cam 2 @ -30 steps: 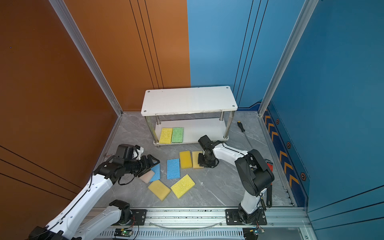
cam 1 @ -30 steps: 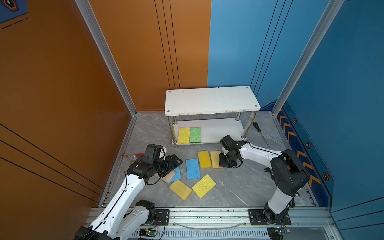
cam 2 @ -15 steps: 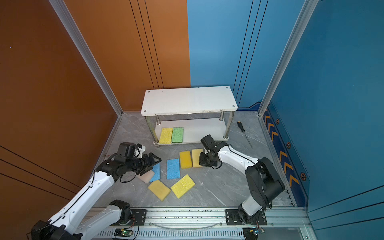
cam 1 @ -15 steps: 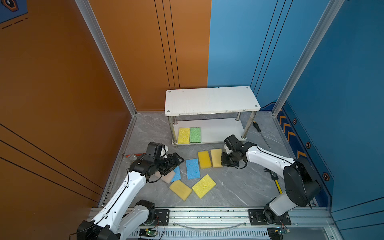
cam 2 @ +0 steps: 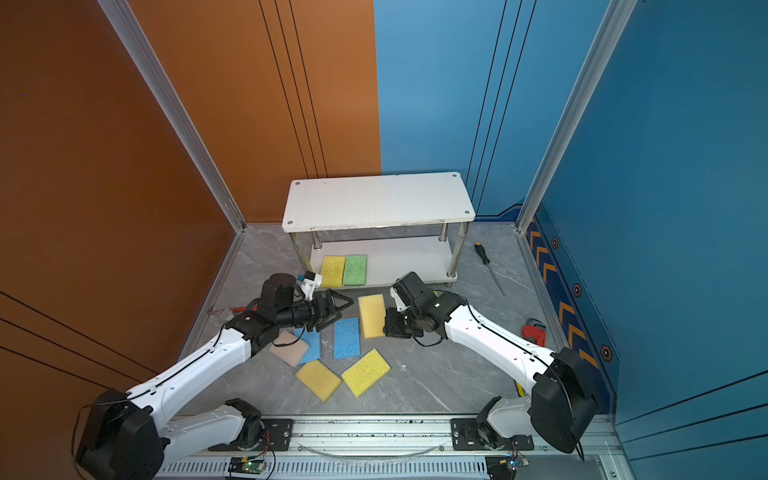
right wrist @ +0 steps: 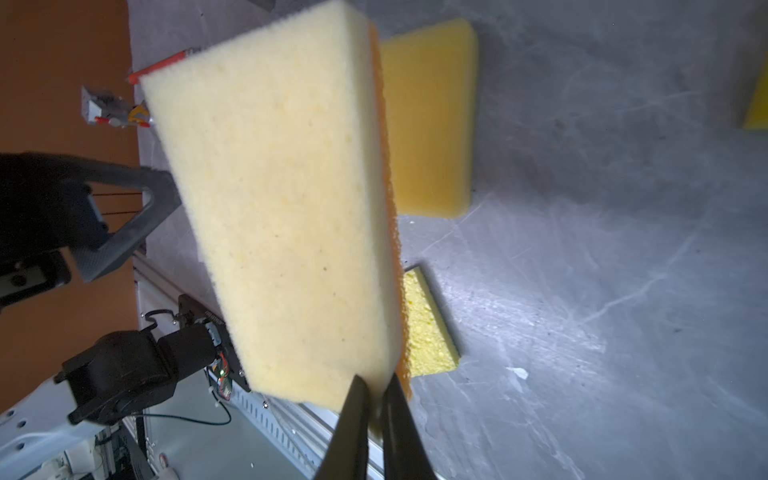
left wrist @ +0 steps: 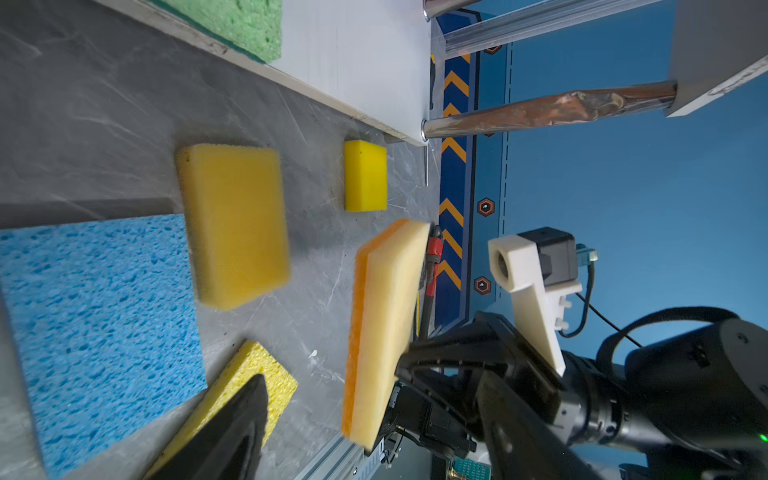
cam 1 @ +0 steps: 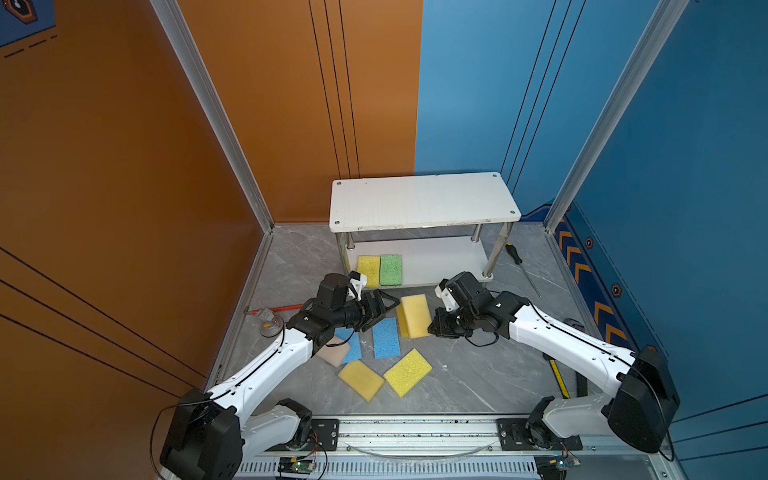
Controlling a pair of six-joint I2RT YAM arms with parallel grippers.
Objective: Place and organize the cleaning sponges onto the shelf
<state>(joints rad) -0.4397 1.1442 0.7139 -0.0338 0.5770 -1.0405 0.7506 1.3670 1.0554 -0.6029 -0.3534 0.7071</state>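
Pinching the pale sponge [right wrist: 282, 199], right gripper [right wrist: 375, 380]; orange backing [left wrist: 357, 316] plain only in wrist views; left gripper [cam 1: 382, 311] spread.

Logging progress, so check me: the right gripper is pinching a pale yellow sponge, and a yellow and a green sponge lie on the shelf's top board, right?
Not quite. The yellow sponge and green sponge lie on the lower board of the shelf, not the top one; both top views show it. The right gripper is indeed pinching a pale yellow sponge.

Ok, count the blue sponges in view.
2. One blue sponge lies flat on the floor before the shelf; the second blue sponge beside it, partly hidden by the left arm. More could be hidden.
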